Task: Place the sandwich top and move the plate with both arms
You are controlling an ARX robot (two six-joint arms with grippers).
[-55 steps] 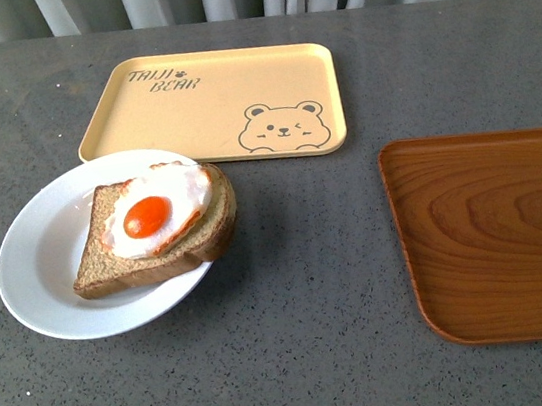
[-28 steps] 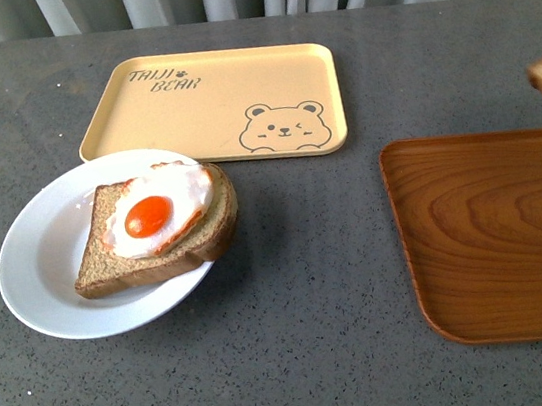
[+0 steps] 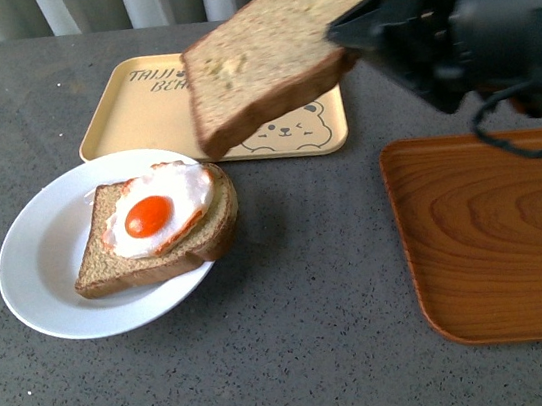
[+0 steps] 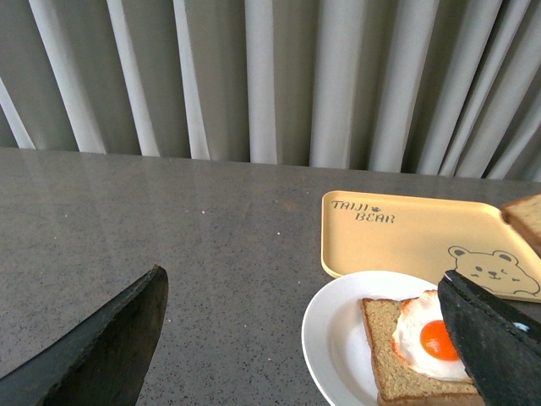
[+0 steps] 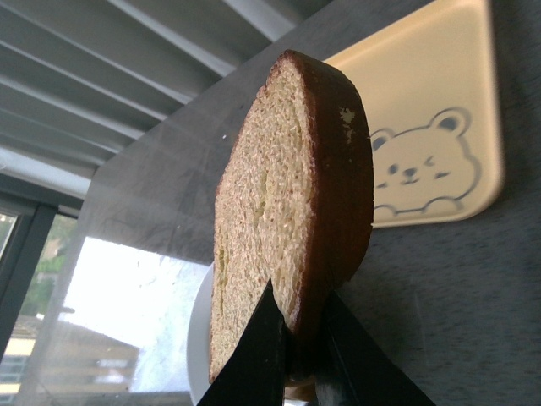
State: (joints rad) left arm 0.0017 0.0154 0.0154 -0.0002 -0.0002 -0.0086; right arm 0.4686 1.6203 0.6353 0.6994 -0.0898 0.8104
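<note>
The sandwich top (image 3: 270,52), a brown speckled bread slice, hangs in the air over the bear tray's near edge, up and to the right of the plate. My right gripper (image 3: 341,37) is shut on its right edge; in the right wrist view the two black fingers pinch the sandwich top (image 5: 292,194) from both faces. On the table at the left sits the white plate (image 3: 36,256), with a brown slice topped by a fried egg (image 3: 154,230) on it. My left gripper (image 4: 303,279) is open, well above the table, with the plate (image 4: 334,338) partly hidden by its right finger.
A pale yellow bear-print tray (image 3: 167,107) lies behind the plate. To the right on the grey table there is a brown wood-grain tray (image 3: 497,232). Grey curtains close off the table's far edge.
My right arm has come in from the right edge of the front view, carrying the sandwich top leftward to above the bear tray. The plate and egg slice have not moved.
</note>
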